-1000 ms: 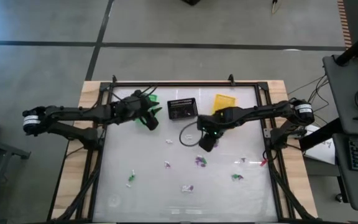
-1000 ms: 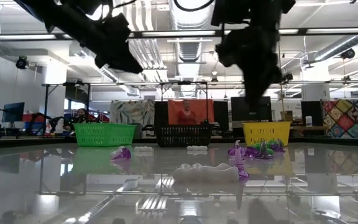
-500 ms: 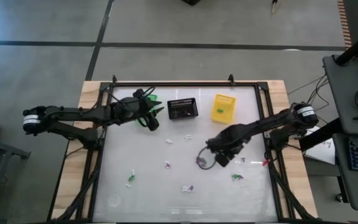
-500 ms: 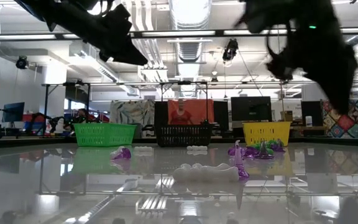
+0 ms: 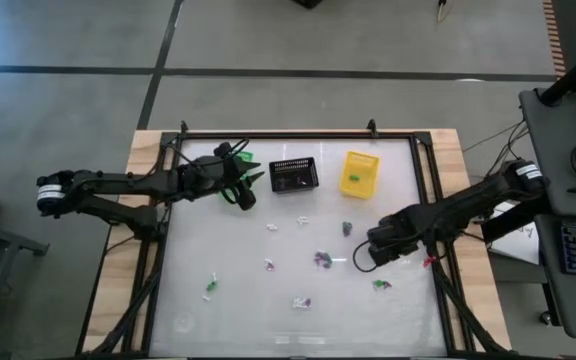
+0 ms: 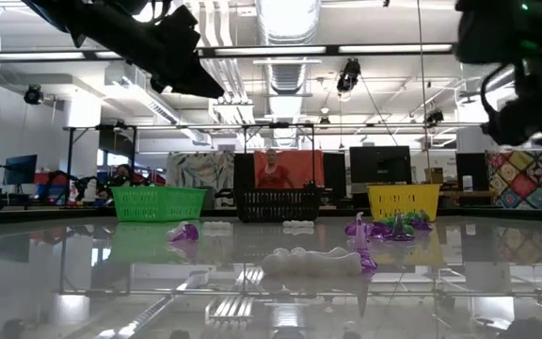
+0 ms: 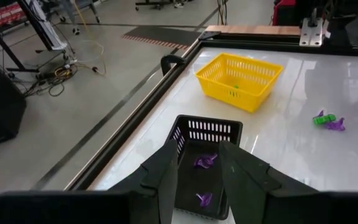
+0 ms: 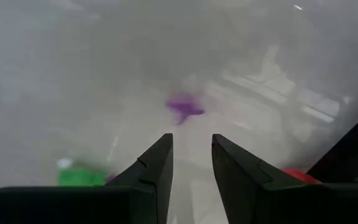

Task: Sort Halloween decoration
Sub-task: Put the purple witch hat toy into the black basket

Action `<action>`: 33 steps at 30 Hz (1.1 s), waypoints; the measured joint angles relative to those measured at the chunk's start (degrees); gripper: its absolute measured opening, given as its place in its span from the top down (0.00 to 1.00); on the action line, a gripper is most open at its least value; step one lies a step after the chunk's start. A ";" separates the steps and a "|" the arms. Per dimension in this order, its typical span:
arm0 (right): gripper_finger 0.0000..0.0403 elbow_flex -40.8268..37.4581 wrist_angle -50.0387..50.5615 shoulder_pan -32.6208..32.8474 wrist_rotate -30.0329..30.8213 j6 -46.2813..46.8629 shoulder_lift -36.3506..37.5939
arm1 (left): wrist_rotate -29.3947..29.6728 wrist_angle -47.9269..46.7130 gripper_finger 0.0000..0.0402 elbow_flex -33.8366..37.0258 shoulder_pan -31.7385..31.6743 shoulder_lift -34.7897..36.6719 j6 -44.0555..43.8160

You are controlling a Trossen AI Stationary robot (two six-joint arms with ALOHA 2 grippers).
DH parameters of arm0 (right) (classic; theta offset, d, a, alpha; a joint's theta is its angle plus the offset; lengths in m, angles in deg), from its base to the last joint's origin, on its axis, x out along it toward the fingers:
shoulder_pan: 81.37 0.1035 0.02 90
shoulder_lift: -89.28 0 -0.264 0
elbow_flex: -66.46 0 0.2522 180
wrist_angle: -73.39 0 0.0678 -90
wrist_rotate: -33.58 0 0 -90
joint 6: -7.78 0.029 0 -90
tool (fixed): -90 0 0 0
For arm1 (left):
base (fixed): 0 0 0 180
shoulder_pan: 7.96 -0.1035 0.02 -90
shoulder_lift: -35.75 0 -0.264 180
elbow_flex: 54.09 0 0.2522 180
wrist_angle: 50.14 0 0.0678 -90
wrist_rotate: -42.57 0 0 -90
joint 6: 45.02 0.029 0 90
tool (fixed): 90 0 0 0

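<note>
left gripper (image 5: 249, 190) hangs above the table btwn green basket (image 6: 158, 202) & black basket (image 5: 293, 176), fingers a narrow gap apart, nothing in em. right gripper (image 5: 372, 250) over the table's right half, narrow gap too, empty. halloween decoration (image 5: 322, 260) bits scattered mid-table, purple/white/green; two purple ones in black basket, a green one in yellow basket (image 5: 360, 173).
</note>
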 joint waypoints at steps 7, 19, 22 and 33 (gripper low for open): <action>0.75 -5.07 -7.57 0.37 1.25 1.90 0.47 | 0.02 0.26 0.74 0.00 0.00 0.00 -0.20; 0.84 -8.38 -13.69 0.37 3.27 0.57 0.45 | 0.02 0.48 0.74 0.00 0.00 -0.02 -0.26; 0.92 -8.42 -13.36 0.36 3.52 -0.50 0.45 | 0.02 0.78 0.74 0.00 0.00 -0.02 -0.28; 0.98 -6.03 -12.50 0.20 4.55 -4.79 0.24 | 0.02 1.01 0.74 0.00 0.00 -0.02 -0.48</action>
